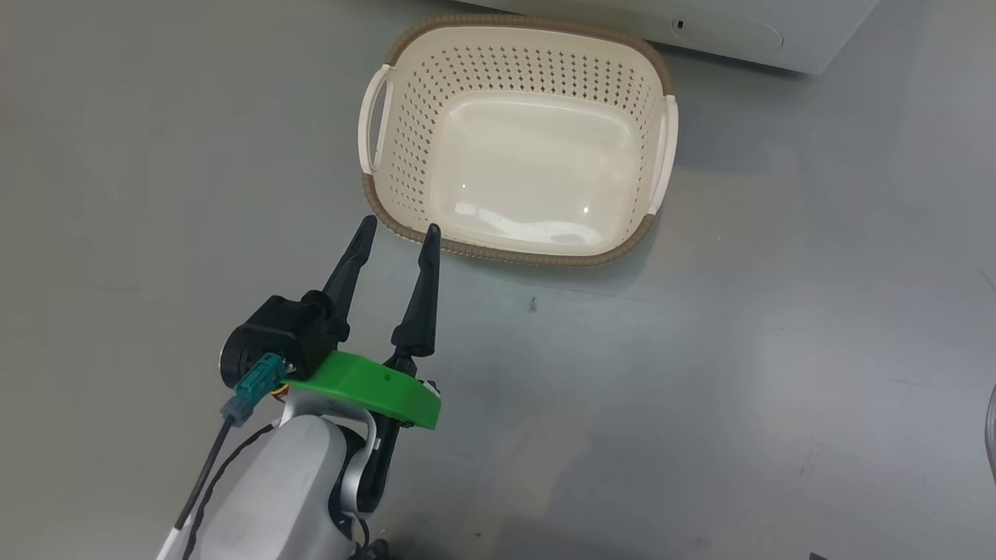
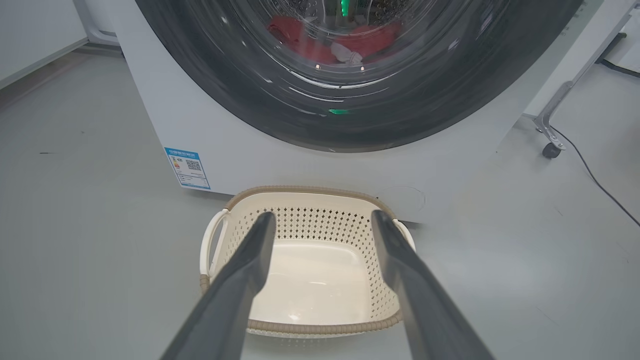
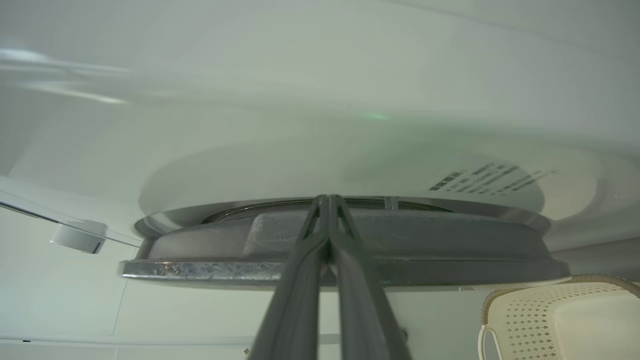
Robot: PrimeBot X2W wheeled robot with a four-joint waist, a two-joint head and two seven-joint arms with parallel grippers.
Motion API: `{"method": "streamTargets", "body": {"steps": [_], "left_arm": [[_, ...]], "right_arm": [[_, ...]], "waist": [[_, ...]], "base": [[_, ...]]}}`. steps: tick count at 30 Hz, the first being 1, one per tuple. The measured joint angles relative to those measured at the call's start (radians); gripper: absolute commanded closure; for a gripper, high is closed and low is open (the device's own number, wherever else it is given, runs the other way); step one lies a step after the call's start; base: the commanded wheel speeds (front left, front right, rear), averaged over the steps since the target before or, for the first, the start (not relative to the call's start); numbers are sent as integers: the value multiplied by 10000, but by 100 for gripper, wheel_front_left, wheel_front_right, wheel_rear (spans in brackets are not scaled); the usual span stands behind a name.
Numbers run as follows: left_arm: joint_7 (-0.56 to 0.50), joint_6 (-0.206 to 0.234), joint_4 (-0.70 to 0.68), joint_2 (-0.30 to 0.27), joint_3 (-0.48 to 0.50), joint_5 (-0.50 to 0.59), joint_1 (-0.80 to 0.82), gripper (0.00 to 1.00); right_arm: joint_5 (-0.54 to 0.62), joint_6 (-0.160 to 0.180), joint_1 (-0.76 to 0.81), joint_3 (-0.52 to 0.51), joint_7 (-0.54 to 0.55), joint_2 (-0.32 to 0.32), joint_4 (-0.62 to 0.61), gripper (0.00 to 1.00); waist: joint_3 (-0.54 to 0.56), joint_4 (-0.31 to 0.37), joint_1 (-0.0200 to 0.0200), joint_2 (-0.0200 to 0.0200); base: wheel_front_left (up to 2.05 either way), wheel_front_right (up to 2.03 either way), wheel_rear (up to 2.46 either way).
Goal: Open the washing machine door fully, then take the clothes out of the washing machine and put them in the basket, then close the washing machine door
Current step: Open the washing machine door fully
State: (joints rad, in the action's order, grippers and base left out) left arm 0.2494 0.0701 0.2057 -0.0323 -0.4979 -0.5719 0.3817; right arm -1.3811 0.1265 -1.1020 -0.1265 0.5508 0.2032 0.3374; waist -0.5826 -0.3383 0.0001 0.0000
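Grey floor (image 1: 778, 350) all round, smooth and dull. Against the white washing machine (image 2: 240, 145), the washing machine door (image 2: 350, 120), glossy black, looking closed from the left wrist, with the clothes (image 2: 370, 42) red behind its glass. Seen edge-on from the right wrist, with the right jaws pressed together, fingers (image 3: 300, 285) side by side, tips right at the door's rim; touching or not, cannot tell. Well apart from the left jaws, spread wide and holding nothing, fingers (image 1: 420, 295) aimed toward the machine. Between those fingers and the machine, the basket (image 1: 537, 255) on the floor, just before the machine's front, its near rim just beyond the fingertips. Behind the left jaws, green mount (image 1: 366, 385) and pale forearm (image 1: 272, 482), angled up from the head view's lower left. Low on the machine's front, a blue label (image 2: 188, 167).
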Motion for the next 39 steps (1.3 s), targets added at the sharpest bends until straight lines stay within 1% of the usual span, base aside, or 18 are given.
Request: {"method": "streamTargets", "body": {"steps": [14, 17, 29, 39], "left_arm": [[0, 58, -81, 10, -219, -29, 59, 0], [0, 127, -81, 12, -251, -54, 60, 0], [0, 144, -105, 23, -435, 2, 86, 0], [0, 215, -167, 27, -481, -148, 88, 0]], "right_arm": [[-165, 0, -715, 65, 535, -79, 1101, 100], [-209, 2, -1056, 40, 614, -81, 1319, 100], [-548, 0, -1598, -54, 1296, 69, 2029, 100], [-623, 0, -1598, 6, 1791, 261, 2623, 100]], "waist": [[-110, -217, 0, 0], [-140, -274, 0, 0], [-212, -492, 0, 0], [-133, -603, -1, 0]], "base": [[0, 0, 0], [0, 0, 0], [0, 0, 0], [0, 0, 0]]}}
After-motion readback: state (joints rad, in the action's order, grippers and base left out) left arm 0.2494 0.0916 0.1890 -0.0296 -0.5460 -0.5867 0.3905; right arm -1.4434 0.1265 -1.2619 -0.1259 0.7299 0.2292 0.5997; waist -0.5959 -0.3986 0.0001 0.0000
